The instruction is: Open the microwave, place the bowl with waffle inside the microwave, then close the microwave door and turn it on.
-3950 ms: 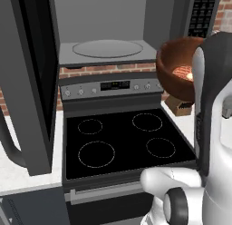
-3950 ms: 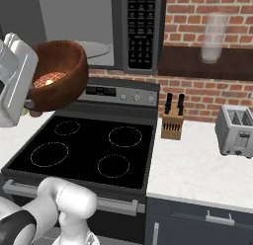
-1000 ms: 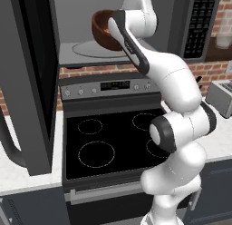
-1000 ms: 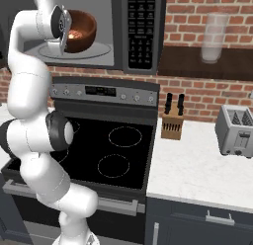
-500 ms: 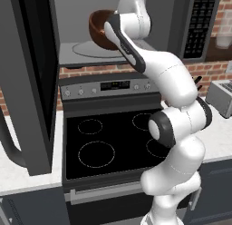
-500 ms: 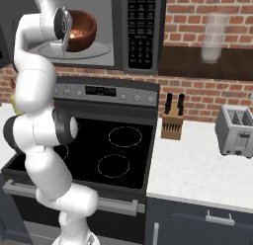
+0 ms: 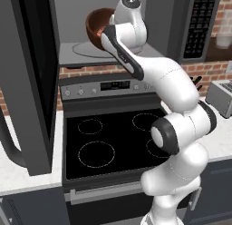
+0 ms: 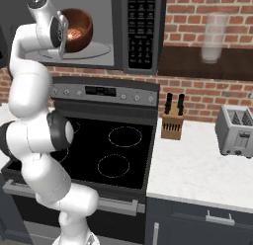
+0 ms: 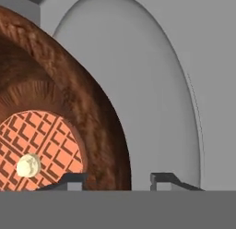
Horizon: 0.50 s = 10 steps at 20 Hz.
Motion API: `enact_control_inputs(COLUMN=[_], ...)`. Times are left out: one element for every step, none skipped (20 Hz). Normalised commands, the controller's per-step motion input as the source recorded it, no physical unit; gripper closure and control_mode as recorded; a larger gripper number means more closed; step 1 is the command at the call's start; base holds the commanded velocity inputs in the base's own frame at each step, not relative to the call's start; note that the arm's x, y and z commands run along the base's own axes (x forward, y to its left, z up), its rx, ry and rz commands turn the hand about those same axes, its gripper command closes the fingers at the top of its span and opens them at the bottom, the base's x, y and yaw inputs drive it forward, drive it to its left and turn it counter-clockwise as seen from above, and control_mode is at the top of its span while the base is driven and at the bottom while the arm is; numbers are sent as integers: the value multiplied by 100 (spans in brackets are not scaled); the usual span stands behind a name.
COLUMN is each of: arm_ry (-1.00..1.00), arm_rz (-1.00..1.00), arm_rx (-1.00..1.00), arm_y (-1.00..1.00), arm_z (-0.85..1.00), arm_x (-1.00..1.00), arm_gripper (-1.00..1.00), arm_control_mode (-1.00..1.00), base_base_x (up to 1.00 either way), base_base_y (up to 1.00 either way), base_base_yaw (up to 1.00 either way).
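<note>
The microwave (image 7: pixel 181 33) stands open, and the microwave door (image 7: pixel 27 83) is swung out to the left. The reddish-brown bowl (image 7: pixel 97 26) (image 8: pixel 79 24) is inside the cavity over the round glass turntable (image 7: pixel 86 49) (image 9: pixel 152 85), tipped a little. Whether it rests on the glass I cannot tell. The waffle (image 9: pixel 41 145) lies in the bowl with a pale dab on it. My gripper (image 9: pixel 119 179) straddles the bowl's rim (image 9: pixel 110 145), one fingertip (image 9: pixel 73 179) inside and the other outside. A gap shows between the outer finger and the wall, so the jaws look open.
The black keypad strip (image 8: pixel 141 26) runs down the microwave's right side. Below is the black stove (image 8: pixel 118 150) with its control panel (image 7: pixel 113 85). A knife block (image 8: pixel 173 123), a toaster (image 8: pixel 237 130) and a glass (image 8: pixel 213 36) on a shelf are to the right.
Four seconds ago the bowl was held low, in front of the microwave. Over the last second the arm carried it slightly further left inside the cavity.
</note>
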Motion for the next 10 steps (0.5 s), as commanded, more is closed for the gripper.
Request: enact_control_inputs(arm_ry=[-10,-11,-13,-14,-16,-19,-23,-25,-28,-29], arm_rz=[0,0,0,0,0,0,1,1,2,3], arm_rx=[0,0,0,0,0,4,7,9,11,14], arm_y=[0,0,0,0,0,0,0,0,0,0], arm_z=[-16,-12,-11,-9,-1,0,0,0,0,1], arm_x=[11,13,11,12,12,10,13,15,28,37], arm_gripper=[-100,-100,-100,-100,-100,-100,-100,-100,-100,-100], arm_control_mode=[-100,-100,-100,-100,-100,-100,-100,-100,-100,-100], base_base_x=[0,0,0,0,0,0,0,0,0,0], base_base_y=[0,0,0,0,0,0,0,0,0,0], base_base_yaw=[0,0,0,0,0,0,0,0,0,0])
